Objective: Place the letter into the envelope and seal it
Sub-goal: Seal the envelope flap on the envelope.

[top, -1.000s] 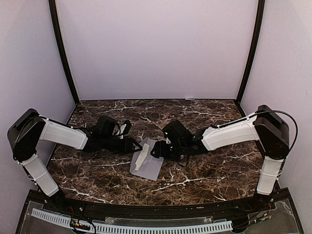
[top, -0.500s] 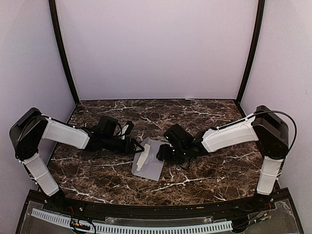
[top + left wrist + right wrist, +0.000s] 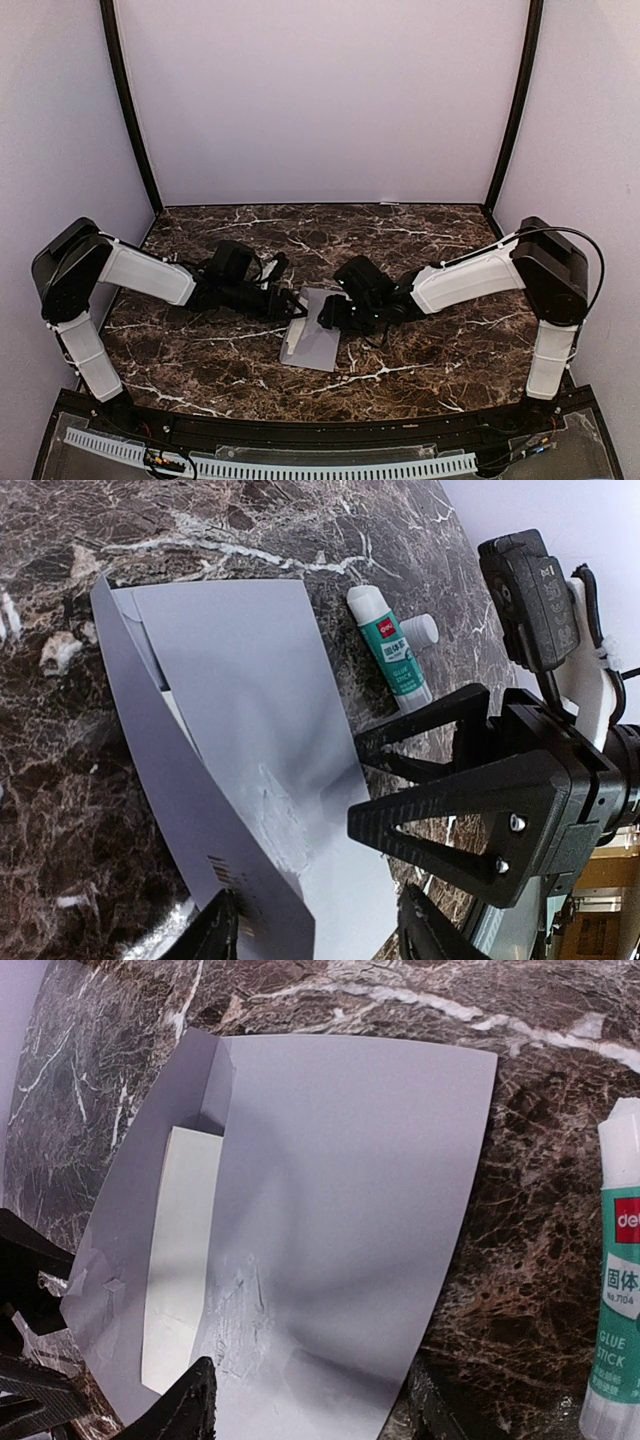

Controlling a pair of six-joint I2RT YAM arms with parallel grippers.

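Observation:
The pale grey envelope (image 3: 318, 345) lies on the marble between both arms. In the left wrist view its flap (image 3: 150, 750) stands up along the left side, and a smeared glue patch (image 3: 272, 815) marks the body. The white letter (image 3: 182, 1250) shows inside, under the flap (image 3: 160, 1130). My left gripper (image 3: 296, 308) is open at the envelope's left end, its jaws (image 3: 325, 935) either side of the flap's lower edge. My right gripper (image 3: 326, 314) is open too, its jaws (image 3: 315, 1410) astride the envelope's right edge. The two grippers face each other closely.
A green-and-white glue stick (image 3: 392, 652) lies on the table just beyond the envelope's right edge, its cap (image 3: 421, 628) off beside it; the right wrist view shows it (image 3: 622, 1300) at the far right. Pale walls enclose the table on three sides.
My left arm has reached further right, up to the envelope. The envelope has slid a little right and the flap leans more over the letter. The right gripper barely shifted.

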